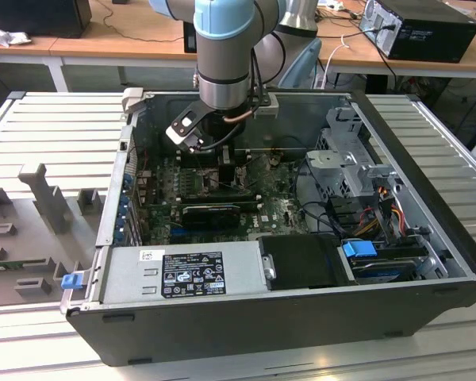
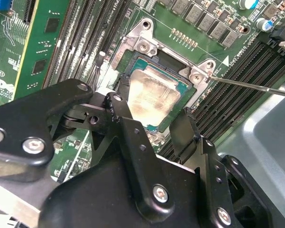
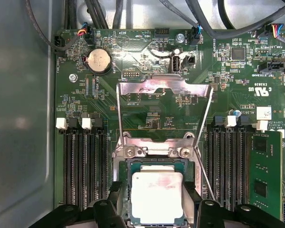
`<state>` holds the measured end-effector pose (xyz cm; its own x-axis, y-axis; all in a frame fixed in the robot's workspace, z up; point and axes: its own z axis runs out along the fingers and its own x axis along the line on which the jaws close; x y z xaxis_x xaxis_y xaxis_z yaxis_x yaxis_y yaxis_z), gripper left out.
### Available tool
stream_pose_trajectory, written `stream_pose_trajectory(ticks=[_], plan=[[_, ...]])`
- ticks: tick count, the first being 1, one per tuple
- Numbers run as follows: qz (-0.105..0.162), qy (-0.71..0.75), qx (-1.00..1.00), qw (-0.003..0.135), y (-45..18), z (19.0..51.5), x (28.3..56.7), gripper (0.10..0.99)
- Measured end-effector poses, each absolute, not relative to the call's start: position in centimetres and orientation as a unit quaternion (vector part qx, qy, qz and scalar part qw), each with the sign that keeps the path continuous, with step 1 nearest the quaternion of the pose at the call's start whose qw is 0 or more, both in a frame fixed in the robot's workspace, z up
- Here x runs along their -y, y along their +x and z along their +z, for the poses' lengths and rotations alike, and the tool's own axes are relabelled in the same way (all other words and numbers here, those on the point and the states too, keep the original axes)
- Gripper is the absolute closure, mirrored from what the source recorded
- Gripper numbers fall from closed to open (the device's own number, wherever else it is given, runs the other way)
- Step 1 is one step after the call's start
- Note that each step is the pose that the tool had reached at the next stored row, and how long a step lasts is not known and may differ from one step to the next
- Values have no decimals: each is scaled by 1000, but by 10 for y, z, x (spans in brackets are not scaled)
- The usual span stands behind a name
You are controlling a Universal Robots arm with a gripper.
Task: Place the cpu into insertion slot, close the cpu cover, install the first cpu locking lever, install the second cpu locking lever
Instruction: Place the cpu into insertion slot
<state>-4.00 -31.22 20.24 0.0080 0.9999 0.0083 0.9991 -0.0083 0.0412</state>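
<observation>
Blk gripper [image 2: 149, 110] astride shiny sq cpu [image 3: 157, 194] in insertion slot [image 3: 154, 163], grip unclear, silvery cpu cover [image 3: 164, 88] up

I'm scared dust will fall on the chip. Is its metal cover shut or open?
Open. The cpu cover stands swung back off the insertion slot, and the cpu lies bare in it.

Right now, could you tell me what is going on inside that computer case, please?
A robot arm reaches into the open computer case, its gripper low over the insertion slot on the green board. The cpu lies in the slot right under the gripper. The cpu cover is swung open, not yet closed.
</observation>
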Motion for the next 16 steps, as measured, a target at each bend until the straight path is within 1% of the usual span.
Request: stream_pose_trajectory(ticks=[9, 11, 12, 13, 14, 15, 16], plan=[[17, 710, -704, 12, -40, 212, 312, 482], [17, 710, -704, 12, -40, 214, 312, 498], [17, 710, -704, 12, -40, 215, 312, 565], [16, 710, -704, 13, -40, 217, 312, 686], [16, 710, -704, 13, -40, 218, 312, 745], [16, 710, -704, 13, -40, 219, 312, 745], [16, 710, -704, 14, -40, 220, 312, 808]])
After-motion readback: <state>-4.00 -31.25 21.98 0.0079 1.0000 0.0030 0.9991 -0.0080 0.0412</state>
